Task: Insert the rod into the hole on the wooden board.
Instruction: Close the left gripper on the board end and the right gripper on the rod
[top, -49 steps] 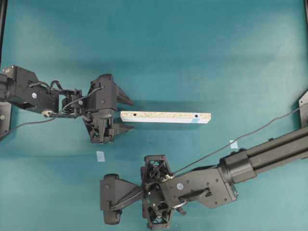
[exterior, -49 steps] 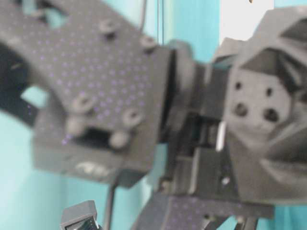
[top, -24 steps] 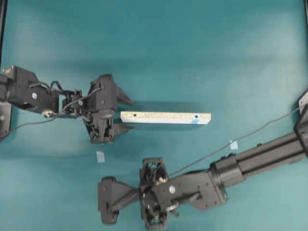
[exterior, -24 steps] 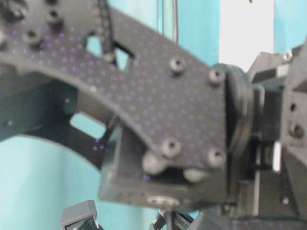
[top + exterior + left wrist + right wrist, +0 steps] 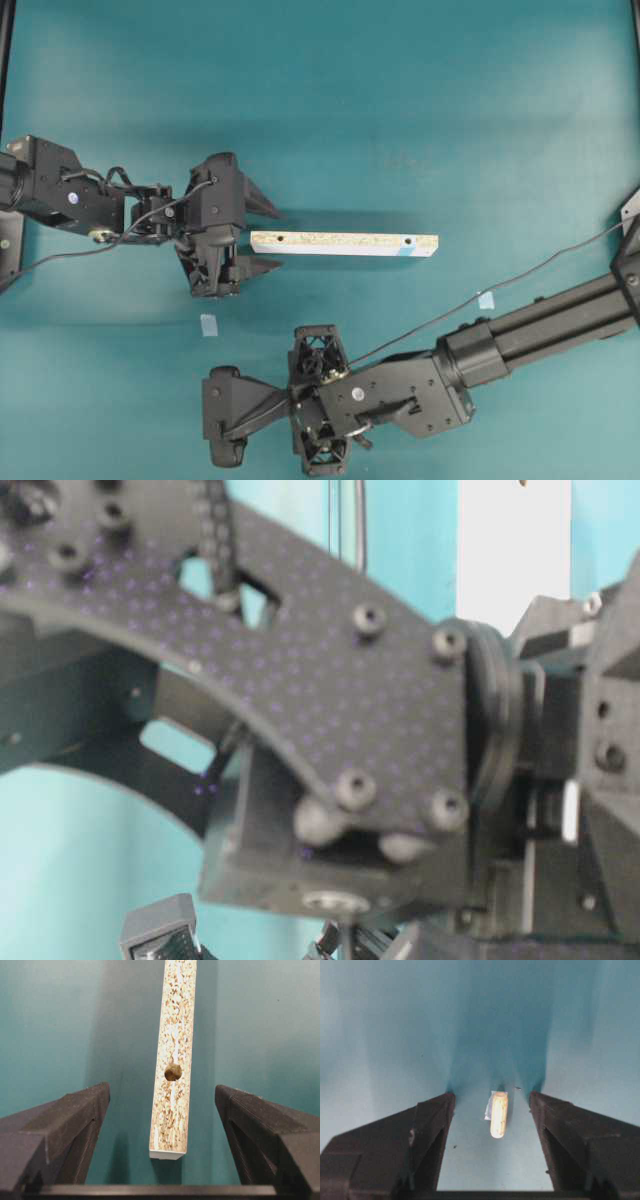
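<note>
Low over the table, right gripper (image 5: 492, 1097) jaws straddle the rod (image 5: 498, 1114).

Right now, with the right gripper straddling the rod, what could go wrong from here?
1. The rod lies flat between the open fingers of the right gripper, on a small tape square; closing off-centre might roll it away or catch the tape.
2. The left gripper is open around the plain end of the wooden board, gripping nothing; the board may shift at insertion.
3. The target hole sits at the far, blue-marked end.
</note>
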`<state>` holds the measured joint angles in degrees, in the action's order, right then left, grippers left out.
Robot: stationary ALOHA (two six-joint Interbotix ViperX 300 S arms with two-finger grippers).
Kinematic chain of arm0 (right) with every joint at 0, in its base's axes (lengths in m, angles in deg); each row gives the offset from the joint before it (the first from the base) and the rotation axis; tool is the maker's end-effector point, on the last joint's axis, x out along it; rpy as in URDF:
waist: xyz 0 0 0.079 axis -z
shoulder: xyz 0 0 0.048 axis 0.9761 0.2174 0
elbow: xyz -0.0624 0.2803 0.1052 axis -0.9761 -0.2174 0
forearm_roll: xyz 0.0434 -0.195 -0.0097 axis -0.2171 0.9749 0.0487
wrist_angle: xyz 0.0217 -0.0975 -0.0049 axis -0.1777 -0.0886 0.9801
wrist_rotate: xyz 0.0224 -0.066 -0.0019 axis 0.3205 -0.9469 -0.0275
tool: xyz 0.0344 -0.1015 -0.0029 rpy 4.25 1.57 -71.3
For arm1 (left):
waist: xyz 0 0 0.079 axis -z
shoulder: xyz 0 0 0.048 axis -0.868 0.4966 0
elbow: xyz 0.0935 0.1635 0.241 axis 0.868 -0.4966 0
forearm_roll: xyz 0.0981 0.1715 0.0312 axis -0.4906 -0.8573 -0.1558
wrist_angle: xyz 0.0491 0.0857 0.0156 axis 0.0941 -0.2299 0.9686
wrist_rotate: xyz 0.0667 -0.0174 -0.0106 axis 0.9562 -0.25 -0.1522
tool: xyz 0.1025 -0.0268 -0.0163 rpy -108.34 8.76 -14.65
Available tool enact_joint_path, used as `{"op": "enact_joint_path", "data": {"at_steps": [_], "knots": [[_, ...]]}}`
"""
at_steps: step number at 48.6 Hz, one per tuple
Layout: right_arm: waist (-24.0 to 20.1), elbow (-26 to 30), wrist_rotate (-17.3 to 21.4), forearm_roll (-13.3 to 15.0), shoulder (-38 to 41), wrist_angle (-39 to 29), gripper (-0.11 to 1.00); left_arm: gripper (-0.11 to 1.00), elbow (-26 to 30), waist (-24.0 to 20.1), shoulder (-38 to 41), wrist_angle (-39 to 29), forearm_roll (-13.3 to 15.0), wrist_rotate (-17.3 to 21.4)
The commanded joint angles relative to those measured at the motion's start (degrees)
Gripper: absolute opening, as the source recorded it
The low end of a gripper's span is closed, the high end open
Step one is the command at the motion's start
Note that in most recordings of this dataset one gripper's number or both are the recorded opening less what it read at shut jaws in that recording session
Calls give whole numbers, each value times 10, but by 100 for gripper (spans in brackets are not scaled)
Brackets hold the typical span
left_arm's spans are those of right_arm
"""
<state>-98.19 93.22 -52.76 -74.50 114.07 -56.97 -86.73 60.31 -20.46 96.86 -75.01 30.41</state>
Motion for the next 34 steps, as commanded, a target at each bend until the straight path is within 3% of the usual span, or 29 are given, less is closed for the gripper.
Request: {"op": "enact_joint_path", "data": {"at_steps": [1, 34], "knots": [[6, 13, -2, 7, -11, 5, 66, 93, 10, -1, -7, 4, 0, -2], [22, 9, -4, 8, -29, 4, 66, 93, 10, 6, -8, 4, 1, -11]]}}
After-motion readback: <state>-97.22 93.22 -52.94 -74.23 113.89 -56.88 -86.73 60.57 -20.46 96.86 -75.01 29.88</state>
